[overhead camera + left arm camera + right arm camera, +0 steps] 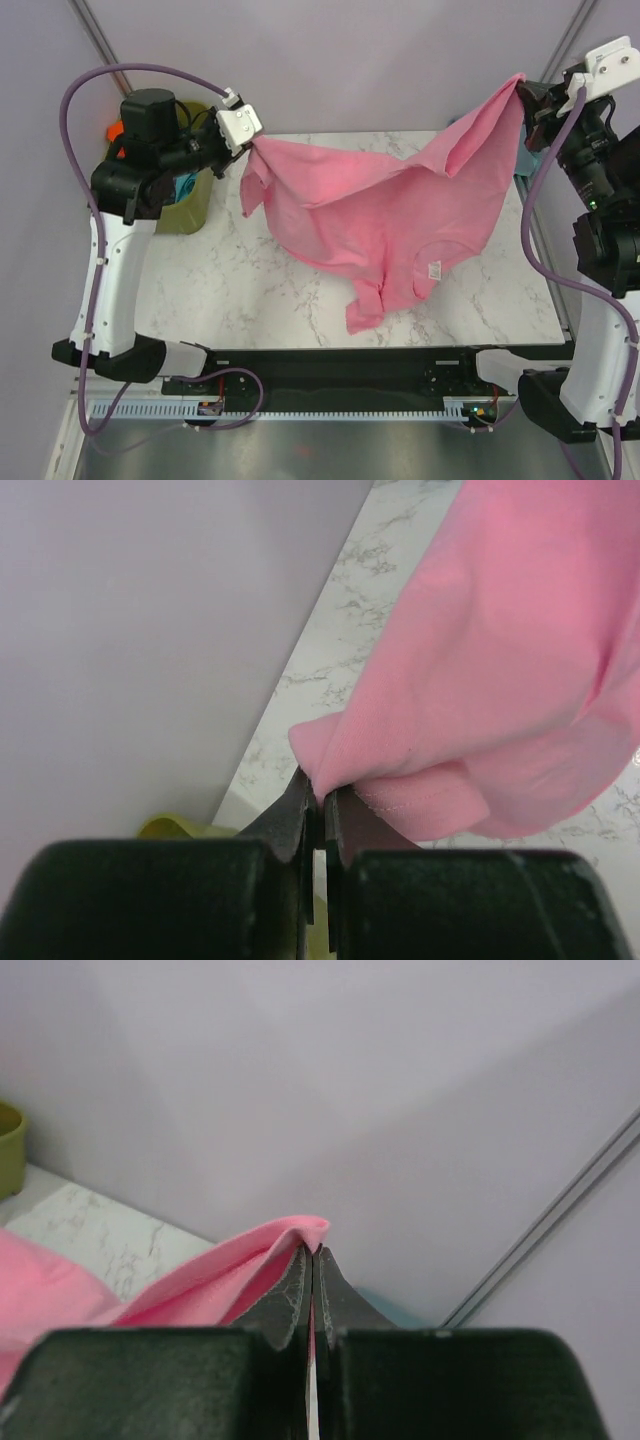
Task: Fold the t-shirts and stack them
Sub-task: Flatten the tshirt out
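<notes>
1. The left fingers [252, 143] are pinching shut on one corner of the pink t-shirt [380, 215] at the upper left of the top view. The left wrist view is showing a stitched edge squeezed between the tips [312, 798].
2. The right fingers [523, 88] are pressing together on an opposite corner at the upper right, higher than the left grip. The right wrist view is showing a thin ridge of pink cloth clamped at the tips [312, 1255].
3. The garment is hanging between the two grips as a slack, creased sheet. Its lower part, bearing the white neck label [434, 269], is appearing to rest on the desk [230, 290] near the centre of the frame.
4. Judgement: the two separated grips are serving to spread the shirt so that it can be laid flat. The sag and bunching are indicating that it is not yet tensioned.
5. The olive-green tub [190, 205] is sitting at the left edge, behind the left arm and apart from the shirt.
6. Judgement: the task is standing at an early stage, with no fold or stack showing.
</notes>
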Controlling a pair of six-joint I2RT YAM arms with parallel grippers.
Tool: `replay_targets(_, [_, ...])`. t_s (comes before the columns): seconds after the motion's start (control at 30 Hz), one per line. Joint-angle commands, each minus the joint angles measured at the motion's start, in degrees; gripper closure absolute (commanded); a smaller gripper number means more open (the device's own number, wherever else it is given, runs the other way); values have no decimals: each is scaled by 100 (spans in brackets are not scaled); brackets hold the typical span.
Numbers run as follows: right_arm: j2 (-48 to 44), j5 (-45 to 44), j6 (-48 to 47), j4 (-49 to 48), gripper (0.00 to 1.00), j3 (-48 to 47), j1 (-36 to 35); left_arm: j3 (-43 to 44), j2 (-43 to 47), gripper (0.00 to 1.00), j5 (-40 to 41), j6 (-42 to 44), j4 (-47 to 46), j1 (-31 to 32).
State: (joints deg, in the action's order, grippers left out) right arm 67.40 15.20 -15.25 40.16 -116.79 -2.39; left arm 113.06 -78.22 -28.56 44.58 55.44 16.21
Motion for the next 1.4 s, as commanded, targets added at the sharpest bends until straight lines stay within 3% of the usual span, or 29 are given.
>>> replay_targets(0.0, [265,-378,100,-517,100,103,20,-116,-308,97,-274,7,-376,-12])
replay_targets(0.13, [335,-246,241,-992,100,1059,20,-572,-677,97,-186,-238,-332,-65])
replay_targets(0.27, [564,-87,162,-1413,100,2062,20,-794,-1807,98,-133,-537,-157,-223])
replay_targets(0.4, [985,193,450,-1853,100,3116,20,-382,-3145,98,-387,-704,212,-346])
replay_targets(0.53, [1862,527,891,-2091,100,3215,11,704,-4550,92,-651,-1213,230,-390])
replay_targets(0.57, [2004,536,944,-2222,100,3215,20,996,-4806,86,-660,-1449,230,-399])
replay_targets(0.6, [2145,528,1005,-2293,100,3207,20,1321,-5357,52,-634,-1608,204,-399])
replay_targets(0.63, [2398,510,1093,-2337,100,3189,20,2090,-5588,39,-477,-1810,187,-416])
replay_targets(0.7, [2602,562,1208,-2346,100,3023,37,2815,-5810,1,-510,-2531,187,-496])
replay_targets(0.77, [2691,668,1234,-2364,100,2987,37,2548,-5259,0,-599,-2420,73,-435])
replay_targets(0.83, [2665,660,1261,-2381,100,2969,37,1662,-4506,1,-746,-2602,20,-460])
replay_targets(1.0, [2621,686,1331,-2469,100,3197,46,-96,-3675,2,-2582,-3411,28,-689])
replay_targets(1.13, [2665,800,1454,-2584,100,3303,46,-232,-3867,19,-2289,-3369,107,-575])
replay_targets(1.2, [2682,791,1463,-2584,100,3303,46,-65,-4043,51,-1980,-3079,177,-443])
replay_targets(1.3, [2656,774,1437,-2592,100,3295,46,215,-4376,69,-1549,-2701,248,-276])
replay_targets(1.37, [2647,730,1437,-2592,100,3303,46,401,-4570,71,-1214,-2368,344,-154])
